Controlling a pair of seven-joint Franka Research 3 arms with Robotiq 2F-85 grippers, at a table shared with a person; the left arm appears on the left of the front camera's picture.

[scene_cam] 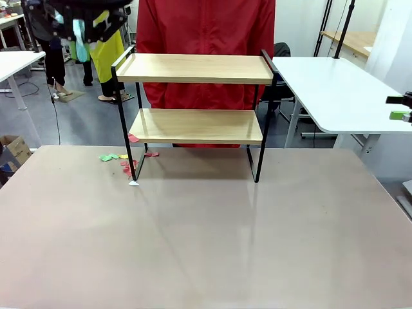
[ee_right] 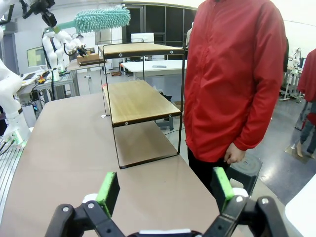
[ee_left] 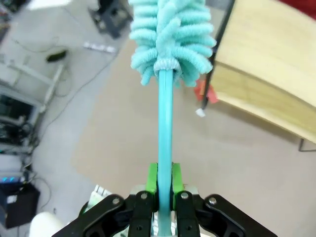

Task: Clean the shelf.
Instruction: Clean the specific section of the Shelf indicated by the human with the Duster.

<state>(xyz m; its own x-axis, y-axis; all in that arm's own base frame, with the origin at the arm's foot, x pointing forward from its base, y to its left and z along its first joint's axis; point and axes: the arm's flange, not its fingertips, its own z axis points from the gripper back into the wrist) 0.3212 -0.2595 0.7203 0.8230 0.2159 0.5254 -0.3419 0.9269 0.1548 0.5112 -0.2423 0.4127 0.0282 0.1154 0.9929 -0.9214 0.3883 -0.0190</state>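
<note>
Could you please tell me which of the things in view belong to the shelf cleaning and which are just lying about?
Part of the job:
- shelf
- duster, clamped by its handle in the left hand

Just lying about:
- coloured scraps on the table by the shelf's foot
- right hand, open and holding nothing
- person in red standing behind

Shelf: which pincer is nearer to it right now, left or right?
Left. The left pincer, shut on the teal duster, hangs just beyond the shelf top board's left end. The right pincer, open, sits far off by the table's right edge.
</note>
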